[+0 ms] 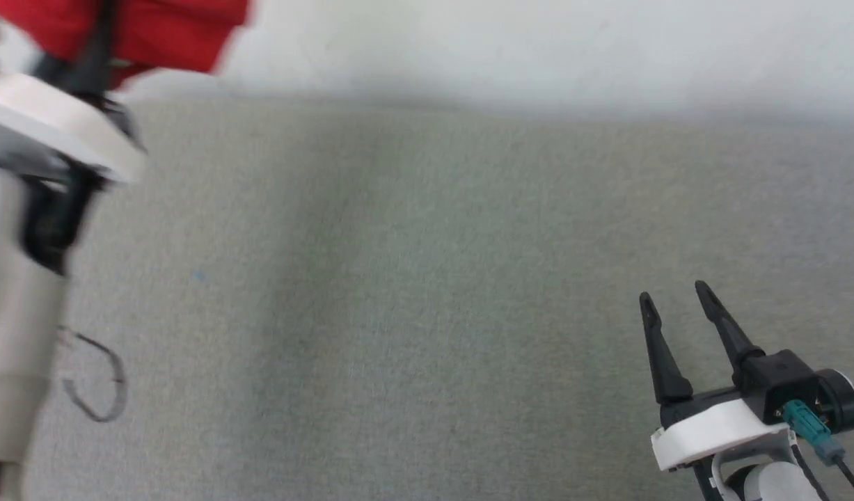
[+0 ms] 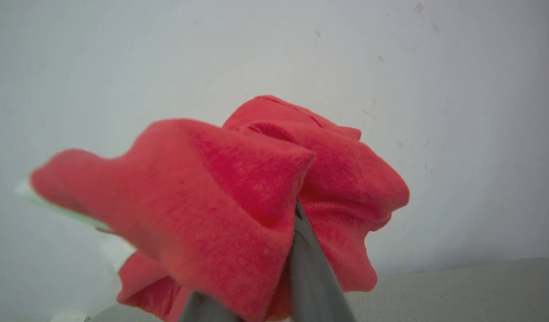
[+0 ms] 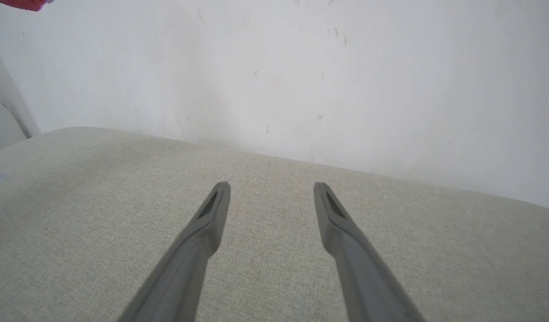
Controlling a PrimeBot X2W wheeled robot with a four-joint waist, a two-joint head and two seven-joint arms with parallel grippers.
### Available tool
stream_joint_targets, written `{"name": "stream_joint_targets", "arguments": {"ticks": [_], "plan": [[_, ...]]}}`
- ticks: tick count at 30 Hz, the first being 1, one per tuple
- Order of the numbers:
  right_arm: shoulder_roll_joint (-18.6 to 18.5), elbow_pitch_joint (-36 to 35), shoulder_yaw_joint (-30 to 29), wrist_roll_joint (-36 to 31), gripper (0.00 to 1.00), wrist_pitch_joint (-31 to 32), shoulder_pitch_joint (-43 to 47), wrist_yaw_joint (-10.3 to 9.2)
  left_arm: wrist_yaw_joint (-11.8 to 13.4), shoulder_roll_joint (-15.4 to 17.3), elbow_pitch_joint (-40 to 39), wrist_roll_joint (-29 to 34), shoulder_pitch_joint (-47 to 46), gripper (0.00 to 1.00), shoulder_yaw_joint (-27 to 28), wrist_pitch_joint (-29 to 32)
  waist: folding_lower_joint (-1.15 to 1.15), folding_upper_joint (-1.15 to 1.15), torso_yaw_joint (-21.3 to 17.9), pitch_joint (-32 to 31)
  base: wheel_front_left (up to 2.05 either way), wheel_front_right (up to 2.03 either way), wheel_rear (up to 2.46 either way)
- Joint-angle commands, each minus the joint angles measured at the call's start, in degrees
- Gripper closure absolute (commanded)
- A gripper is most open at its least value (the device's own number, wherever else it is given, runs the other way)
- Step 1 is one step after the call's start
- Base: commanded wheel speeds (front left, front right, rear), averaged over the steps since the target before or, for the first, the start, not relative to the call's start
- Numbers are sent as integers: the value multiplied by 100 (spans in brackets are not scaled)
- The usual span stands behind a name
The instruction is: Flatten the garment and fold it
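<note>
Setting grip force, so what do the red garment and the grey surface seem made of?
The garment: soft, matte fabric, probably a knit; it shows a fuzzy nap and limp folds. The grey surface: woven cloth, matte, by its fine crosshatched grain.

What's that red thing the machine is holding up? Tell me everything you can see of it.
It is a red soft-fabric garment, fuzzy-looking and matt, bunched into thick folds rather than spread flat. A pale strip shows at one edge, too blurred to make out. The left arm's jaws are shut on a fold from below, holding the bundle up before the white wall, above the grey cloth-covered surface.
</note>
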Motion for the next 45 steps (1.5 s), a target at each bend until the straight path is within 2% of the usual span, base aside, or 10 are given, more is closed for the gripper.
{"name": "stream_joint_targets", "arguments": {"ticks": [1, 7, 12, 20, 27, 28, 29, 30, 38, 45], "plan": [[12, 0, -12, 43, 0, -34, 59, -12, -38, -135, -172, 1, 141, 100, -100, -25, 2, -1, -335, -562, 0, 0, 0], [12, -123, -36, 70, 0, 36, 80, -12, 112, -693, -1015, 60, 636, 100, -621, 140, 2, -1, -866, -720, 0, 0, 0], [12, -281, -1, 95, 0, 164, 89, -12, 240, -1295, -1199, -13, 1119, 100, -1066, 207, 2, -1, -1465, -602, 0, 0, 0], [12, -374, 5, 230, 0, 265, 80, -12, 102, -1970, -411, 35, 1682, 100, -1716, -256, 2, -1, -2368, -123, 0, 0, 0], [12, -188, -5, 348, 0, 233, 87, -12, 10, -2041, 829, 136, 1773, 100, -2137, -355, 2, -1, -2562, 175, 0, 0, 0], [12, -148, 2, 362, 0, 225, 85, -12, 3, -2052, 994, 145, 1771, 73, -2210, -310, 2, -1, -2541, 186, 0, 0, 0], [12, -107, 13, 373, 0, 221, 80, -12, -3, -2063, 1147, 157, 1761, 14, -2265, -285, 2, -1, -2513, 188, 0, 0, 0], [12, -66, 22, 376, 0, 216, 73, -12, -7, -2080, 1277, 184, 1739, 0, -2325, -278, 2, -1, -2471, 181, 0, 0, 0], [13, 127, -53, 278, 0, 254, 56, -12, -26, -2244, 1751, 203, 1583, 0, -2445, -739, 2, -1, -1945, -255, 0, 0, 0], [13, 124, -313, 162, 0, 396, 301, -12, -29, -2091, 1544, 102, 1741, 0, -2374, -927, 2, -1, -1365, -893, 0, 0, 0]]}}
